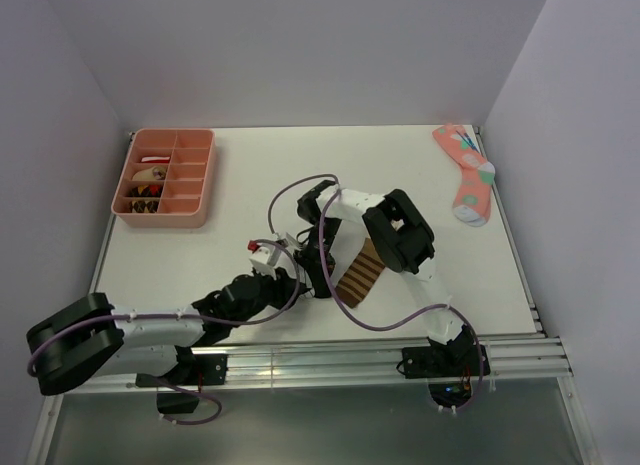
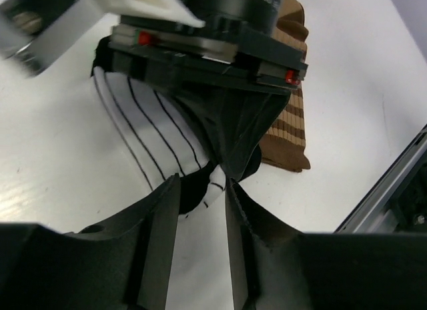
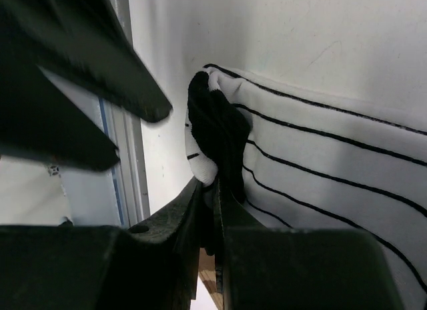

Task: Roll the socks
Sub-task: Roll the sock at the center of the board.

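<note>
Meanwhile, right end effector (image 3: 213,190) pinches the white sock (image 2: 147,130), left end effector (image 2: 200,190) parted; pink tray (image 1: 172,133) holds rolled socks.

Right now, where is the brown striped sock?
Top view: brown striped sock lies centre-near, partly under the right arm, beside the white striped sock.
</note>
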Controlling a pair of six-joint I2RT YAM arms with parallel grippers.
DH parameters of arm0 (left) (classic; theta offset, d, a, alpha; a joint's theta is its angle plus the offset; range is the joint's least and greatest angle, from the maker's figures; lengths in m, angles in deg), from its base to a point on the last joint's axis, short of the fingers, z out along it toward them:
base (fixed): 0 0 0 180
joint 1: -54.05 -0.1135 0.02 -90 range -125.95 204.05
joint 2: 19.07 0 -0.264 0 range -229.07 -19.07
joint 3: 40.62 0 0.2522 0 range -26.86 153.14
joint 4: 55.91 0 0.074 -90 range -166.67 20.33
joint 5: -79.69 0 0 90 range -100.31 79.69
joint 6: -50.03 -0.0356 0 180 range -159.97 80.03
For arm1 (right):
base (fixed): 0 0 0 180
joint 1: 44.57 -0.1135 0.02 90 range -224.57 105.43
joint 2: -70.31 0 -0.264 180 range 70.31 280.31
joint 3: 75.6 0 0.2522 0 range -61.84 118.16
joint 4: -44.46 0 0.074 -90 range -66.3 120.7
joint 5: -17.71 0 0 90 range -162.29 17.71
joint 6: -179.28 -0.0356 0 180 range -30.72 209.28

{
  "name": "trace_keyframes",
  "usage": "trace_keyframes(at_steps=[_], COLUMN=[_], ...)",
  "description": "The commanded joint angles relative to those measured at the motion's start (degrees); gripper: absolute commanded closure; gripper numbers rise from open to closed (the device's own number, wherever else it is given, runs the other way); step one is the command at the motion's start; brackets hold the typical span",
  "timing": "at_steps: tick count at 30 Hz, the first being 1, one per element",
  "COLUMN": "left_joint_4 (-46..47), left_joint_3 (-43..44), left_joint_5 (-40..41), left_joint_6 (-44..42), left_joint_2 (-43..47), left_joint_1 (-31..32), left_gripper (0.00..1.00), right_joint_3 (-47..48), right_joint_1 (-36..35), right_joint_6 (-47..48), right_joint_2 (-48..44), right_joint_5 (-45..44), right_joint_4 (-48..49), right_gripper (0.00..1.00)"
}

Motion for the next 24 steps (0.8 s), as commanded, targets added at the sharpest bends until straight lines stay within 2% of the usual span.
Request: trace_keyframes(at_steps=[1, 8, 24], left_joint_4=[4.14, 3.79, 5.10], left_joint_3=[4.49, 8.98, 9.42], left_joint_5=[-2.24, -6.46, -6.99], left_joint_6=[-6.42, -10.03, -10.12], left_joint_2=[-3.77, -12.65, -17.49], left_joint_1=[1.05, 1.40, 1.49], left_gripper=[0.60, 0.59, 0.59], right_joint_3=[1.05, 0.97, 0.44], right_joint_1=[0.41, 1.55, 2.52], right_joint_6=[1.44, 1.71, 1.27], right_joint_2=[1.15, 0.71, 0.71], right_joint_5=[-0.54, 0.16, 1.74], right_joint_4=[-6.15, -6.24, -5.98], right_gripper=[0.93, 0.93, 0.94])
